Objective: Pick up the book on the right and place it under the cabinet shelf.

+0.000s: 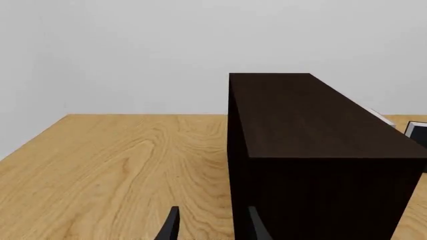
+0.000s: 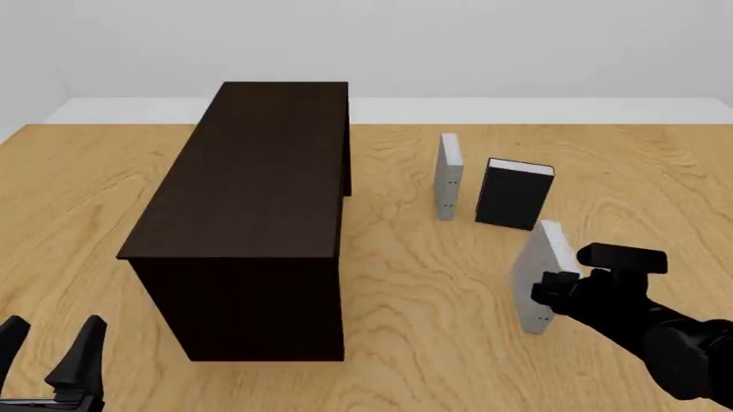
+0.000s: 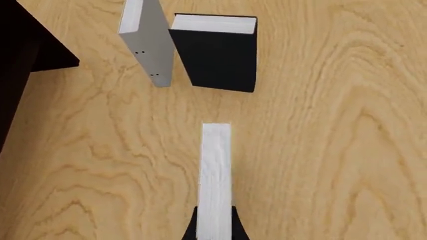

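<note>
We have the book point(image 2: 541, 275) upright, pinched at its near end between the fingers of our right gripper point(image 2: 554, 290); its long axis runs forward, away from us. The cabinet shelf point(image 2: 257, 172) lies well to its left; our left gripper point(image 2: 51, 354), spread and empty, sits nearer the cabinet's front

Bench point(image 2: 458, 343): light wood top, bold swirling grain, evenly lit. Back wall point(image 2: 458, 43): plain pale grey-white, featureless. Pale strip where the wall meets the bench's far edge.

Cabinet shelf point(image 2: 252, 197) is near-black brown; right of it, two light-grey books point(image 2: 448, 176) point(image 2: 541, 273) with white pages, one black book point(image 2: 512, 194).
</note>
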You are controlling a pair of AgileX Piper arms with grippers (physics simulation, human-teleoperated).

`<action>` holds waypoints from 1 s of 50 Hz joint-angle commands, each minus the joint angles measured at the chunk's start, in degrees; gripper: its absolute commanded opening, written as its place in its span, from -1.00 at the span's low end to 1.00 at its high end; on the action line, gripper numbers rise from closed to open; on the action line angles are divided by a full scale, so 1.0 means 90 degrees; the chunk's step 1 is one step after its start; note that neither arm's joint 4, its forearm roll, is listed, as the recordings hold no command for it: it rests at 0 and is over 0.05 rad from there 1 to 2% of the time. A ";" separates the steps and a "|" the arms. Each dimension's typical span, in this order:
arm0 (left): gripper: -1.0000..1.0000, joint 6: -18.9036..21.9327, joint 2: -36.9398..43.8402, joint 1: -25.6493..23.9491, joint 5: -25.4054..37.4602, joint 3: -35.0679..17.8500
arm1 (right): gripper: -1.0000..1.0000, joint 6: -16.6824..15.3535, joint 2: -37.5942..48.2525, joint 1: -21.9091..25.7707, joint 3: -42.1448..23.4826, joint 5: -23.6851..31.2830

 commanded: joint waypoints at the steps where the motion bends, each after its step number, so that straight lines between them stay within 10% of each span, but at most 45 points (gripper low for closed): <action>1: 1.00 0.0000 0.0001 -0.0002 0.0000 0.0000 | -1.00 0.0169 -0.0202 0.0087 0.0022 0.0107; 21: 1.00 -0.0002 -0.0036 -0.0029 0.0063 -0.0023 | -1.00 0.0490 -0.2406 0.0399 -0.0239 0.1529; 41: 1.00 -0.0006 -0.0032 -0.0025 0.0057 -0.0016 | -1.00 0.1646 -0.3449 0.1237 0.0052 0.1239; 50: 1.00 -0.0006 -0.0032 -0.0025 0.0057 -0.0016 | -1.00 0.1646 -0.3449 0.1237 0.0052 0.1239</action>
